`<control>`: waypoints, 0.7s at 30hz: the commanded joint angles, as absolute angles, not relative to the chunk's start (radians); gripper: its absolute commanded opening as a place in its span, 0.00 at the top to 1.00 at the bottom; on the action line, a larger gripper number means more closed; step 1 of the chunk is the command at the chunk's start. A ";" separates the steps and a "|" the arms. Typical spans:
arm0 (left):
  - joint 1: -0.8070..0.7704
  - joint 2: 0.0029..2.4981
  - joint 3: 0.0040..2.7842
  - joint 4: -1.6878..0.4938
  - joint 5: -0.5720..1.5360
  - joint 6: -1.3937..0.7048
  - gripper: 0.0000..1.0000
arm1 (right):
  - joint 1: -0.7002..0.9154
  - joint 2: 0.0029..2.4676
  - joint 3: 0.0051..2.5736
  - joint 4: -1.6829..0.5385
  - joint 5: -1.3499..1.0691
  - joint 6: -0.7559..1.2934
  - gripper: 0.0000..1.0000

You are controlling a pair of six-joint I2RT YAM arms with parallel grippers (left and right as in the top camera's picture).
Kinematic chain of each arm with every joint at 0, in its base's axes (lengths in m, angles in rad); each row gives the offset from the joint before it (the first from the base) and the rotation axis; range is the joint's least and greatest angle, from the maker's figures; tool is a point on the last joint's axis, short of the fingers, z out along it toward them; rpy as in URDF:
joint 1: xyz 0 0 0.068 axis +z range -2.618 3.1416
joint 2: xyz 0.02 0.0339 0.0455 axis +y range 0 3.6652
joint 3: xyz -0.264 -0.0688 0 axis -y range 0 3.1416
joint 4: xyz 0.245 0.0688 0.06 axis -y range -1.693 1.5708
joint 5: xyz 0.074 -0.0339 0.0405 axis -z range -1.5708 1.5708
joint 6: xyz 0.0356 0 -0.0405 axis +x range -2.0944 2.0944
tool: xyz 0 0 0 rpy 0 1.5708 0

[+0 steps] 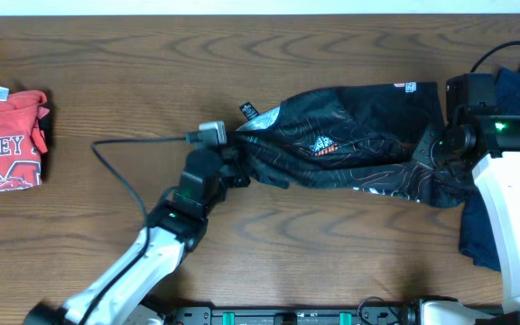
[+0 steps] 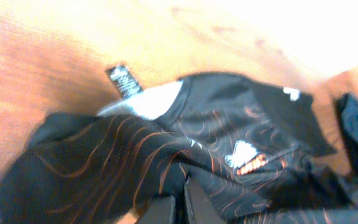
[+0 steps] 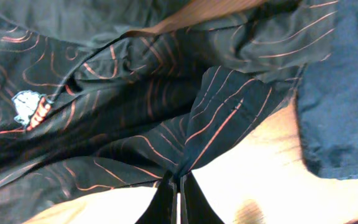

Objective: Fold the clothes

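Surface: dark wood-grain table, seen from overhead. A folded red shirt sits at the 9 o'clock edge. A dark blue garment lies at the 3 o'clock edge, partly under the right arm.

The black jersey lies from table centre toward 3 o'clock, drawn out as a bunched, wrinkled band between the two arms. It is not flat. Its neck label and pale inner collar sit at the 9 o'clock end, and a logo faces up near mid-band.

Left gripper: at the jersey's 9 o'clock end, just below the collar. In the wrist view its fingers are pressed together with cloth bunched over the tips, so I judge it to be pinching the jersey.

Right gripper: at the jersey's 3 o'clock end. In the wrist view the folds converge into the tips, with the fingers closed on a narrow bite of jersey edge.

Risks, as judgements:
- The right-hand bite looks thin. More tension along the band could pull the cloth out of the pinch.
- The blue garment lies just beside the jersey's 3 o'clock end. A low move there could snag it or drag it along.
- The band is twisted and layered. Folding it without spreading it first would likely lock in the creases and misalign the edges.
- Which corners are held cannot be told, so the fold could come out skewed.
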State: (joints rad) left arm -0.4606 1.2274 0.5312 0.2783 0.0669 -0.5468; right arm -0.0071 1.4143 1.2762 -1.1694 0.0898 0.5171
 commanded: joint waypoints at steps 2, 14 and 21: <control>-0.461 1.099 0.664 0.088 -0.019 -0.370 0.94 | 0.001 1.417 1.332 -1.169 0.196 0.506 0.99; -0.461 0.953 0.825 -0.221 -0.284 -0.144 0.94 | -0.043 1.417 1.586 -1.183 0.214 0.449 0.98; -0.461 0.926 0.889 -0.225 -0.344 -0.071 0.94 | -0.088 1.417 1.812 -1.237 0.213 0.390 0.98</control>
State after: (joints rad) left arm -0.4690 0.9432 0.8295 -0.2214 -0.2253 -0.1345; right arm -0.0525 1.4166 1.7252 -1.2274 0.1501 0.4366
